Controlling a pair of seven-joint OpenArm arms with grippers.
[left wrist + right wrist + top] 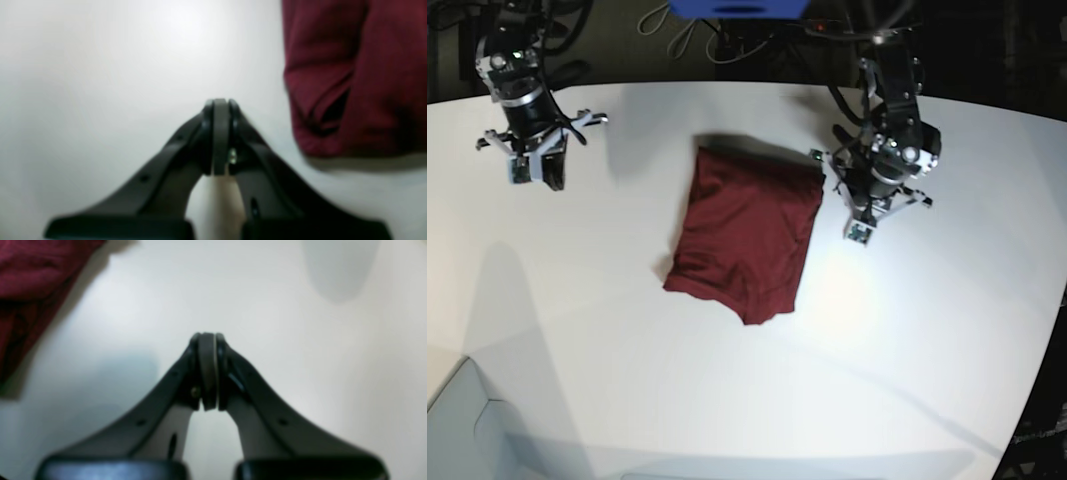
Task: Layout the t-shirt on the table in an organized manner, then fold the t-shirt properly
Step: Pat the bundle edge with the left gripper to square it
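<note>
With the maroon t-shirt lying folded mid-tabletop, both the left gripper and right gripper hang pressed together and empty, so any final tidying should grip only loose edges.

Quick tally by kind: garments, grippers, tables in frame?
Garments: 1, the t-shirt, maroon, folded
Grippers: 2, left gripper and right gripper, both shut, empty
Tables: 1, the table, white
Total: 4
</note>
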